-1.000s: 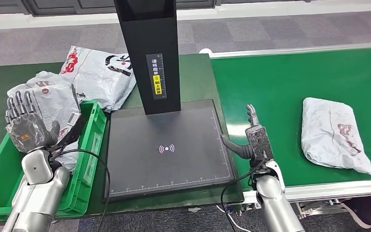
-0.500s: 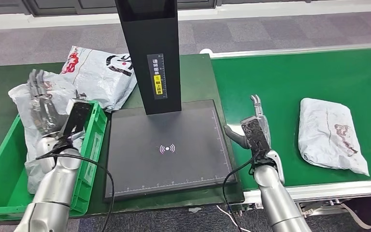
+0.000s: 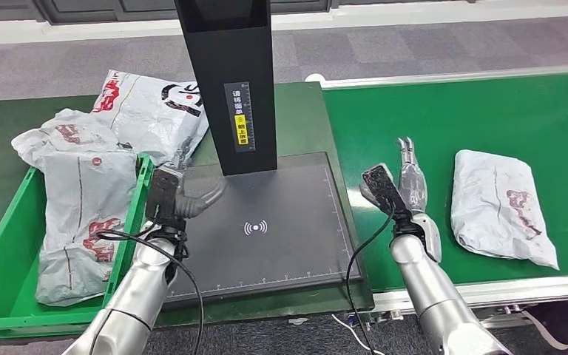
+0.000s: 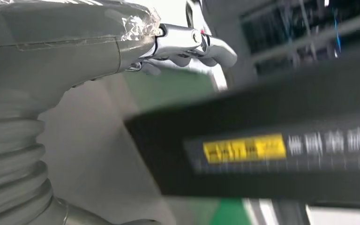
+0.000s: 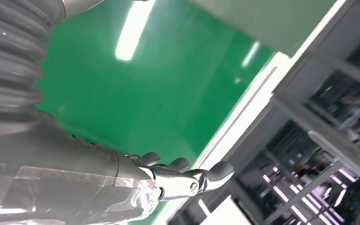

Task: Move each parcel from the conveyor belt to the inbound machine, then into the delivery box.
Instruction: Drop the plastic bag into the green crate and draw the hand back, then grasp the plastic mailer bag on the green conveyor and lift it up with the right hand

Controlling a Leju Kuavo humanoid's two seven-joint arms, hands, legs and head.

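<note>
A crumpled grey parcel lies on the green conveyor belt at the right. My right hand hovers open over the belt, a short way left of that parcel, holding nothing. A grey parcel with red print lies in the green delivery box at the left. My left hand is open and empty over the left edge of the inbound machine's black plate. The machine's black column rises behind the plate and fills the left wrist view.
Two more grey parcels lie on the dark green table behind the box, one draped at the box's far rim. A black cable hangs from my left wrist. The belt's white front rail runs along the near side.
My left hand moved away from the grey parcel, which now lies in the box, and swung right over the plate's edge. My right hand moved right and farther out toward the belt parcel.
</note>
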